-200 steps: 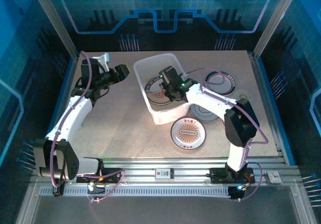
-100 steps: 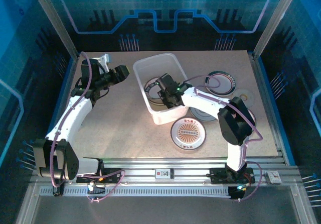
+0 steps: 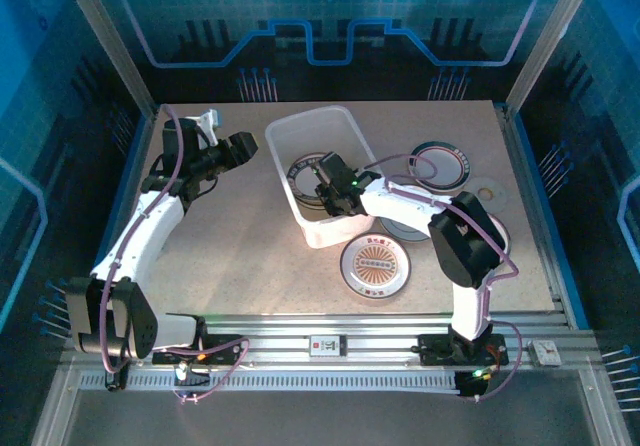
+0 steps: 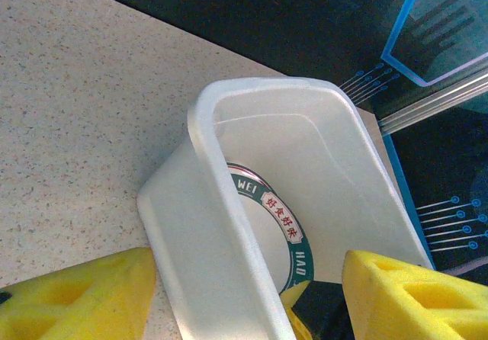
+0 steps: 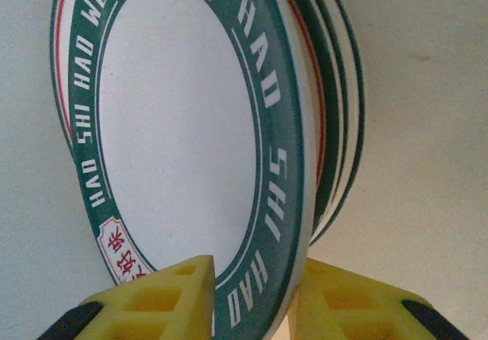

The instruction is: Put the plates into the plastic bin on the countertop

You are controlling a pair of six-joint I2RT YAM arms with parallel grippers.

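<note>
- Green-rimmed plate (image 5: 175, 126) lies slightly tilted inside the bin (image 3: 300, 126), on top of a stack of like plates (image 5: 343, 111).
- Over the last second the right gripper (image 3: 333, 194) has sunk from above the bin down among the plates, and the arm's elbow has swung nearer and leftward.
- Its two yellow fingers (image 5: 152, 298) straddle the plate's lower rim. Whether they are pinching it or have begun to let go, I cannot tell.
- My reading: this plate is delivered or very nearly so. What remains here is releasing it and lifting clear without dragging it.
- Left gripper (image 3: 245, 146) hangs just left of the bin, jaws spread wide. In its own view the bin's left wall lies in the gap, not clamped.
- Plates not yet binned lie flat on the countertop (image 3: 230, 256): an orange-centred plate (image 3: 375, 264) just near of the bin, a grey plate (image 3: 408, 228) partly under the right arm, and a dark-rimmed plate (image 3: 440, 163) to the far right.
- White capitals on the green band read "HAO SHI HAO". The left wrist view adds "WEI". Small pale panels carry red Chinese characters.
- Tiny marks on the orange-centred plate are too small to read.
</note>
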